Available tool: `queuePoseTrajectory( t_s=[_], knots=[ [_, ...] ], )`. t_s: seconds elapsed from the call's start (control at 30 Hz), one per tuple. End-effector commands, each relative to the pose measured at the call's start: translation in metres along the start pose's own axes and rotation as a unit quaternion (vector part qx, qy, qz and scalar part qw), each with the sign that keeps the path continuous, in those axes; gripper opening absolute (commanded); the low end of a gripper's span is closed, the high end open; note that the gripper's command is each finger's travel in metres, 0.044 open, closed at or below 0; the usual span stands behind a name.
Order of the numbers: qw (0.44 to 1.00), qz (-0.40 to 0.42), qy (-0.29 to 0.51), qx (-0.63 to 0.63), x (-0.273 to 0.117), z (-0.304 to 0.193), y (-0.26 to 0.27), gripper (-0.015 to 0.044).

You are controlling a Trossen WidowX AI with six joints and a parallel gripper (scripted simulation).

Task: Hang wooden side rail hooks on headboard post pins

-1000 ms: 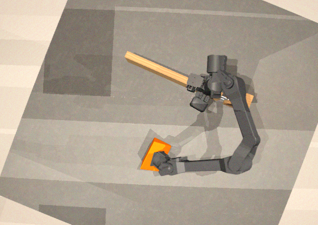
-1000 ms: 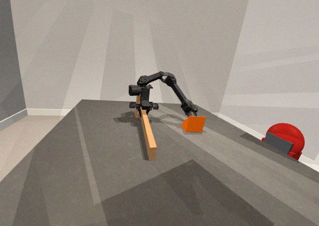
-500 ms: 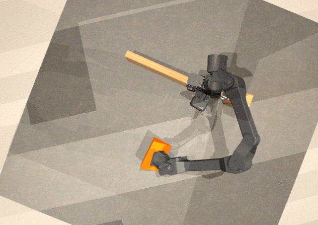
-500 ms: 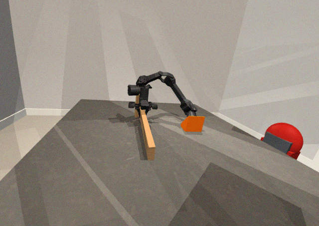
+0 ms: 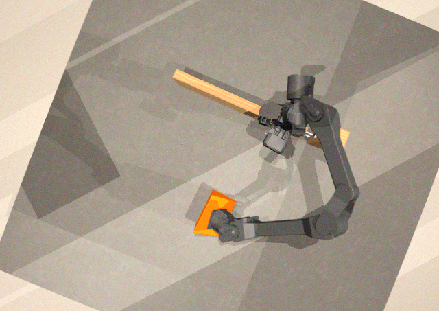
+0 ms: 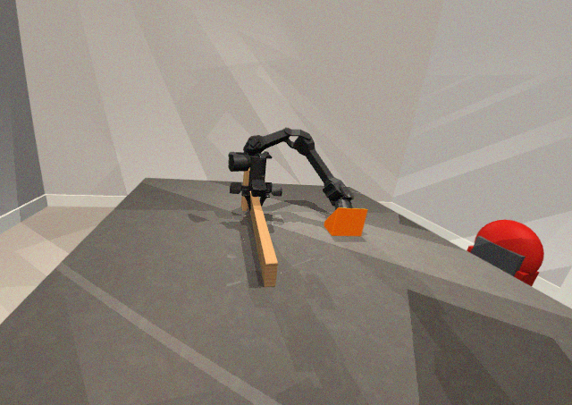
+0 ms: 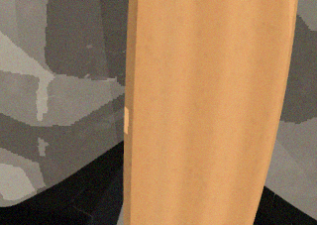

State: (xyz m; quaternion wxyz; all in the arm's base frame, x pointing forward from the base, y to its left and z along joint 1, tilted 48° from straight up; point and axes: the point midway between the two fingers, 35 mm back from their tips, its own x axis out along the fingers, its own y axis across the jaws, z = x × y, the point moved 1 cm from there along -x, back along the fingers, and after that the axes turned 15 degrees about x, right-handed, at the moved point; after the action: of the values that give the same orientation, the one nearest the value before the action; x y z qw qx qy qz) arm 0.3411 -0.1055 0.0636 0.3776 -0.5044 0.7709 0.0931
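Note:
The wooden side rail [image 5: 219,95] [image 6: 265,241] [image 7: 208,106] runs under my wrist, its far end low at the table. My gripper [image 6: 256,196] is shut on the rail nearer its hook end; in the top view the wrist hides the fingertips. The headboard post [image 5: 345,138] [image 6: 246,177] stands beyond the gripper, partly behind the arm. Bright steel hooks [image 5: 309,134] show between the wrist and the post in the top view. The slot and pins are hidden, so I cannot tell whether the hooks sit on the pins.
An orange wedge-shaped block [image 5: 204,217] [image 6: 349,222] is at the arm's base, to one side of the rail. The arm arches from there to the rail and passes over part of the post. A red rounded object [image 6: 510,239] with a dark panel is at the right in the exterior view.

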Motion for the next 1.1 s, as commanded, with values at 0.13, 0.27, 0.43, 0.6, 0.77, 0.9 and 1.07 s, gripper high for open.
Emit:
queuePoseTrajectory(
  t_s=[0.13,0.27,0.43,0.6,0.77,0.9,1.07],
  knots=[
    [1.0,-0.009,-0.005,0.007,-0.0052,0.0004,-0.0051,0.0],
    [1.0,-0.009,-0.005,0.007,-0.0055,0.0002,-0.0055,0.0],
    [1.0,-0.009,-0.005,0.007,-0.0051,0.0,-0.0062,0.0],
    [1.0,-0.009,-0.005,0.007,-0.0049,-0.0003,-0.0069,0.0],
    [1.0,-0.009,-0.005,0.007,-0.0053,-0.0005,-0.0074,0.0],
    [1.0,-0.009,-0.005,0.007,-0.0056,-0.0007,-0.0077,0.0],
    [1.0,-0.009,-0.005,0.007,-0.0057,-0.0009,-0.0084,0.0]
  ],
)
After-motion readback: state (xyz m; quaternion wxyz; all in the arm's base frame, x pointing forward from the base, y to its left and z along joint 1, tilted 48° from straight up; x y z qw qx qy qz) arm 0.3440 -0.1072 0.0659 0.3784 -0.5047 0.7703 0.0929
